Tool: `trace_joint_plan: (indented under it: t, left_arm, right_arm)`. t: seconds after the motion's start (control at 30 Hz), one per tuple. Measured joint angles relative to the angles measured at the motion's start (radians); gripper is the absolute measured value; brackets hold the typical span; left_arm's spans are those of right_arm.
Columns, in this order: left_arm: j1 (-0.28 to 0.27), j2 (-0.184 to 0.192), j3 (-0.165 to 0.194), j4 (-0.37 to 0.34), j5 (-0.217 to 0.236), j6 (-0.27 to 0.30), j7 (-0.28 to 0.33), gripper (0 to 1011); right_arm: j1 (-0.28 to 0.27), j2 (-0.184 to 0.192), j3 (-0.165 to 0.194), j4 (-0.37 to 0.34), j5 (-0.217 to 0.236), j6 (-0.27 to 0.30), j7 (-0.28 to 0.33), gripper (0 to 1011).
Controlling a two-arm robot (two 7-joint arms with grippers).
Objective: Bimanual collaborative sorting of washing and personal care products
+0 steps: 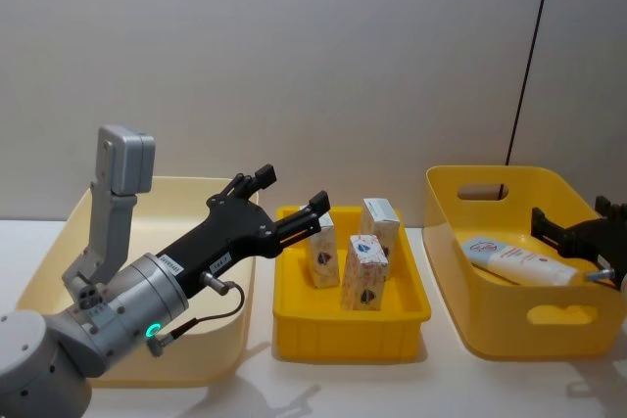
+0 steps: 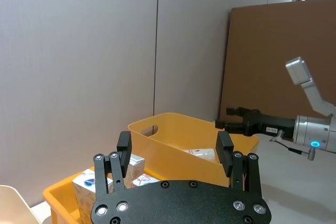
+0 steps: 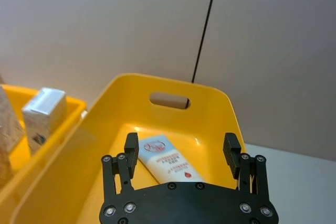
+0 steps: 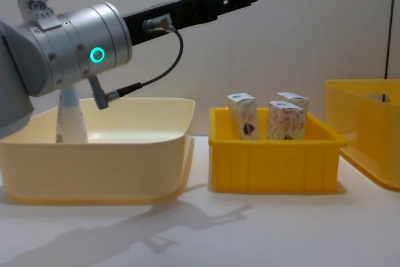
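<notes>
Three white cartons (image 1: 364,271) with red-and-blue print stand upright in the small yellow bin (image 1: 350,332) at the centre. A light-blue tube (image 1: 519,261) lies in the big yellow bin (image 1: 534,315) on the right. My right gripper (image 1: 568,210) hovers open and empty over that tube (image 3: 168,163), above the bin's near part. My left gripper (image 1: 294,186) is open and empty, raised over the gap between the cream bin (image 1: 211,359) and the cartons (image 2: 94,187). Another pale tube (image 4: 69,117) stands in the cream bin (image 4: 94,173), partly behind my left arm.
The three bins stand in a row on a white table (image 1: 441,389), with a plain wall close behind. A brown board (image 2: 278,61) leans against the wall past the right bin. Bare table lies in front of the bins.
</notes>
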Motion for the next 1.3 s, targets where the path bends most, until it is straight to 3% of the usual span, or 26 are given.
trace_joint_plan:
  t: [0.3,0.63,0.9,1.3]
  left_arm:
    - [0.014,0.006,0.002,-0.009,0.018,0.000,0.023,1000]
    - [0.076,0.038,0.013,-0.055,0.112,-0.002,0.137,999]
    - [0.138,0.068,0.023,-0.101,0.203,-0.004,0.247,1000]
    - [0.225,0.112,0.039,-0.164,0.332,-0.008,0.405,1000]
  right_arm:
    - [-0.020,-0.016,0.037,-0.030,0.057,-0.080,0.058,1001]
    - [-0.037,-0.037,0.077,-0.067,0.148,-0.179,0.144,1001]
    - [-0.052,-0.038,0.070,-0.076,0.146,-0.182,0.139,1001]
    - [-0.153,-0.048,0.019,-0.146,0.124,-0.212,0.086,1001]
